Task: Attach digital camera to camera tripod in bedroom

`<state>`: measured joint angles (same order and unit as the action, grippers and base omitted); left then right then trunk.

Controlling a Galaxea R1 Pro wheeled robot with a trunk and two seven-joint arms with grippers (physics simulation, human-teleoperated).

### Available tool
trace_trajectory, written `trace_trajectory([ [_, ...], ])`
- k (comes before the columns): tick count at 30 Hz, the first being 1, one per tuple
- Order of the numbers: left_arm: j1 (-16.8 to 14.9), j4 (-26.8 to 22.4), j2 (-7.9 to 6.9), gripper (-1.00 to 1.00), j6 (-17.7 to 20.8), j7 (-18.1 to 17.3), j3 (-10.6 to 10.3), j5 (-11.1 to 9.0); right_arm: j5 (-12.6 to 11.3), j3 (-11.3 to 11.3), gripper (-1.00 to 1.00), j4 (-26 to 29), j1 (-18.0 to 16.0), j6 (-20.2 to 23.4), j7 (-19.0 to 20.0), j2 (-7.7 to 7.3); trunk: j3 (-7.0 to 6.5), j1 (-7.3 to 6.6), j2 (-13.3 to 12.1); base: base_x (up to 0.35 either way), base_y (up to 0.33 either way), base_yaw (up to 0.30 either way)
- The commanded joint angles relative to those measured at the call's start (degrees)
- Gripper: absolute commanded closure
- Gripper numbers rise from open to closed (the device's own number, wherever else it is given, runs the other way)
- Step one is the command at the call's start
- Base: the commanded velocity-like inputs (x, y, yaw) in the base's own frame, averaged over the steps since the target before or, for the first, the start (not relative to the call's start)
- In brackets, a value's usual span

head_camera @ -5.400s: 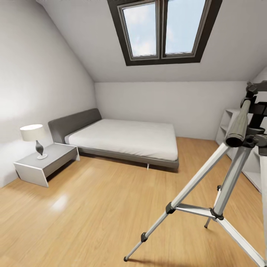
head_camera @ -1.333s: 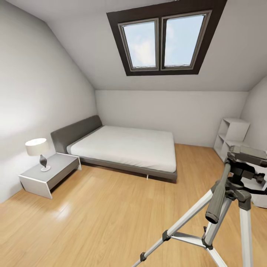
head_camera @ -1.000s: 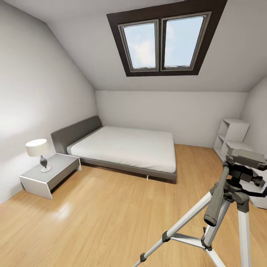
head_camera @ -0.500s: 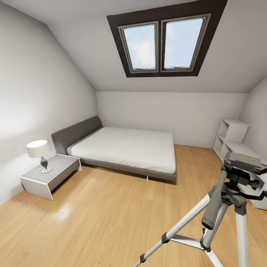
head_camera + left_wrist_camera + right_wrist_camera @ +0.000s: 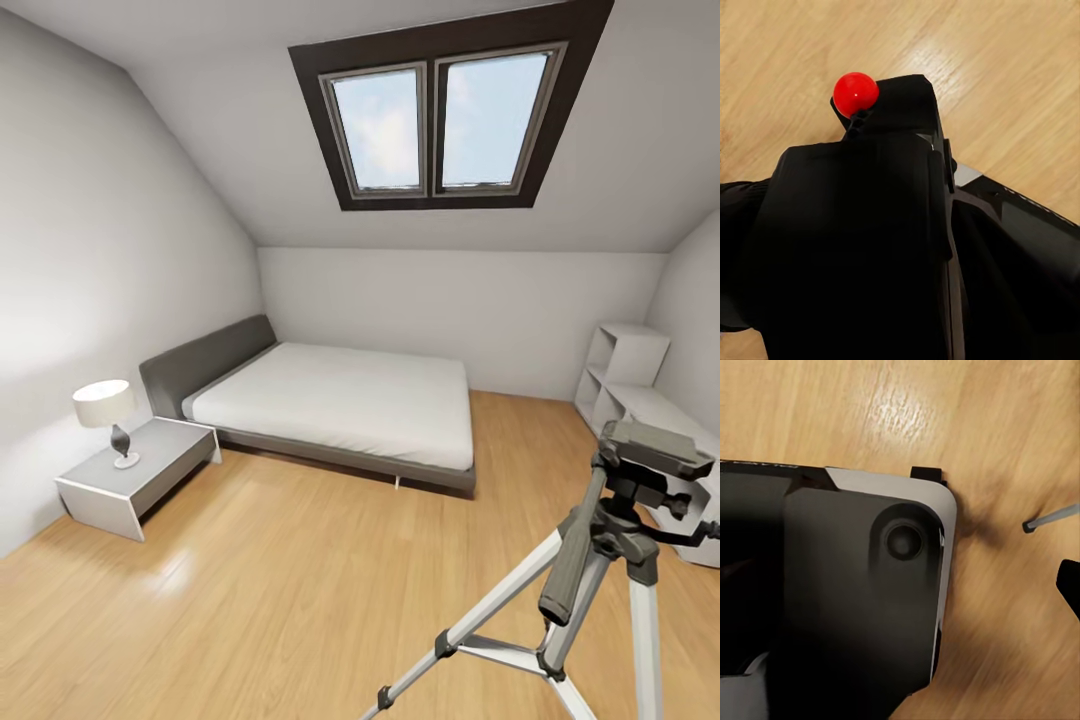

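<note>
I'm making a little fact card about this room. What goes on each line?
room: bedroom with a light wood floor and a sloped ceiling
window: dark-framed skylight, sky showing
bed: low grey bed with a white mattress, against the far wall
bedside: white table with a small lamp on it
shelf: white shelf unit at the right wall
camera tripod: standing on the floor, nothing on its head
digital camera: black, red dot on top, close before the left wrist camera
grip on it: cannot tell

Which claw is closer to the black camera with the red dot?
Left, probably. The digital camera looms right before the left wrist view; the right wrist view looks at the floor and a camera tripod leg.
</note>
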<state>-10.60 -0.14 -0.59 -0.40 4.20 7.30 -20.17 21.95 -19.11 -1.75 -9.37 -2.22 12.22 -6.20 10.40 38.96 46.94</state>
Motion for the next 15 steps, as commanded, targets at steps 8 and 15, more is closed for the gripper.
trace_trajectory([
  [8, -0.03, 0.05, 0.01, 1.00, -0.04, 0.02, 0.44, 0.13, 0.46, -0.48, -1.00, -0.18, -0.10, -0.23, 0.09, -0.04, -1.36, -1.76, -3.16, 0.000, 0.000, 0.000],
  [15, -0.03, 0.05, -0.03, 1.00, -0.05, 0.02, 0.44, 0.13, 0.46, -0.48, -1.00, -0.18, -0.11, -0.24, 0.04, -0.04, -2.62, -3.29, -5.97, 0.000, 0.000, 0.000],
])
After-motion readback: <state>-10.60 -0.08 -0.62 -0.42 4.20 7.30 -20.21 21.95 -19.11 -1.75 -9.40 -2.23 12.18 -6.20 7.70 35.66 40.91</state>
